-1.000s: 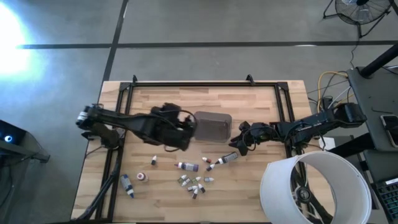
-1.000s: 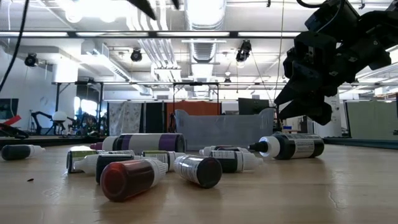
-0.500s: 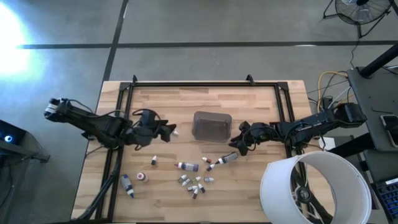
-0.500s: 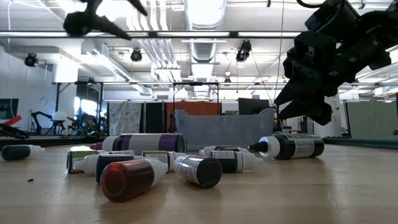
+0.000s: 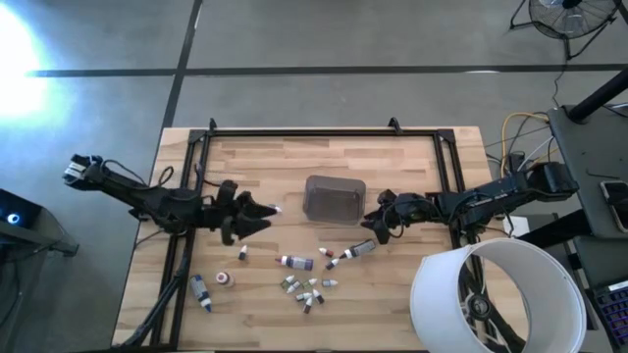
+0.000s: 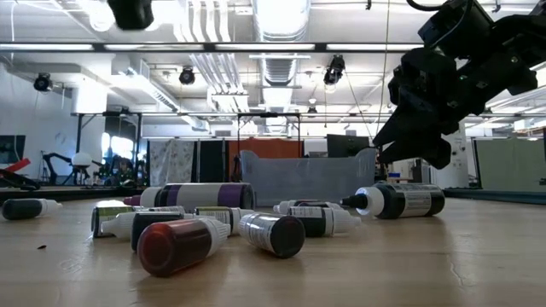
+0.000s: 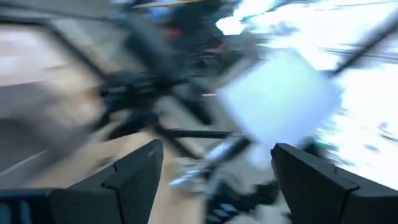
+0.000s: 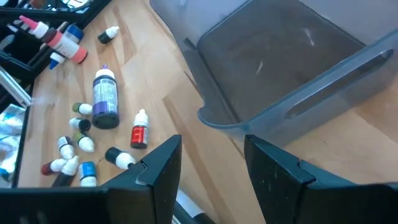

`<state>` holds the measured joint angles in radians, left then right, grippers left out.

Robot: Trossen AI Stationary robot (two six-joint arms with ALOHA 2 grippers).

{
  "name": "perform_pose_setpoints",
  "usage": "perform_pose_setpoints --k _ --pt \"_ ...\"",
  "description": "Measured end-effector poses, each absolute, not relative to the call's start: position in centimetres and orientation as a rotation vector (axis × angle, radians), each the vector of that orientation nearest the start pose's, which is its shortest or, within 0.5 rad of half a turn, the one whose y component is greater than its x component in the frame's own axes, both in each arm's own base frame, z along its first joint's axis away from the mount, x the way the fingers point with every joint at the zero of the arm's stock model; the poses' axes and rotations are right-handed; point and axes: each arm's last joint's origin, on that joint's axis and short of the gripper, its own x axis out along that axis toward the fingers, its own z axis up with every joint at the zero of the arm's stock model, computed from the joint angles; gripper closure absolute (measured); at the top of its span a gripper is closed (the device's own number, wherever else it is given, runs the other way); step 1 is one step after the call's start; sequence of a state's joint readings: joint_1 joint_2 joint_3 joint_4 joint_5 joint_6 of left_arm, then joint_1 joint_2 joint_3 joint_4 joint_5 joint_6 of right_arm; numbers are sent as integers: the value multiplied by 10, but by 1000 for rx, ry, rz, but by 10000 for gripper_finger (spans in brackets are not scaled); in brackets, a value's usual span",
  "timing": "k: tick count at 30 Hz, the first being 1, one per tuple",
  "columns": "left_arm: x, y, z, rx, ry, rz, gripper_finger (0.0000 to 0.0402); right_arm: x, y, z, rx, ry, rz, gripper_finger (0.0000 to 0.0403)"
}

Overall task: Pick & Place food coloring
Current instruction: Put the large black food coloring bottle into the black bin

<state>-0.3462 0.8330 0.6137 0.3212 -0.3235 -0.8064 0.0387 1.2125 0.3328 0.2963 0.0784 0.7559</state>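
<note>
The left tool hangs over the surface, fingers spread and nothing between them, pointing toward the tub. In the left wrist view the gap between its fingers holds nothing, so it looks free to go for another bottle. The nearest candidates lie just below it in the high view: a small bottle, a red-capped one and a blue one farther out toward the surface's near edge.

Between the two tools sits the grey tub, likely the drop-off, since both arms can reach it. Its floor, seen in the right wrist view, looks bare as far as I can tell. Most of the food coloring lies loose in a cluster on the near side of the tub, with a purple-capped bottle beside it.

The right tool waits just beside the tub's corner, fingers parted and gripping nothing. A larger dark bottle lies close under it, probably its next pick.
</note>
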Motion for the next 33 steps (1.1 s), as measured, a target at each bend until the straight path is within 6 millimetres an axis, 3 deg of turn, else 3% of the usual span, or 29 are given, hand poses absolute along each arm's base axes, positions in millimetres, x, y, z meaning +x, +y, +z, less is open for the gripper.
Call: perform_pose_setpoints --k 3,11,21,25,28,33 --pt "181 -56 314 -842 -105 -89 126 212 6 150 767 501 -261 234" --pt "185 -57 311 -886 -86 -86 126 224 6 177 1288 171 -191 234" --pt "185 -56 313 -899 -106 -54 126 238 4 209 1292 17 -152 234" --pt "185 -56 313 -901 -113 -36 126 249 6 229 1062 75 -40 234" --pt "185 -56 313 -904 -116 -30 126 262 16 243 852 343 33 234" --pt "185 -56 313 -906 -116 -29 126 276 34 246 386 840 -3 234"
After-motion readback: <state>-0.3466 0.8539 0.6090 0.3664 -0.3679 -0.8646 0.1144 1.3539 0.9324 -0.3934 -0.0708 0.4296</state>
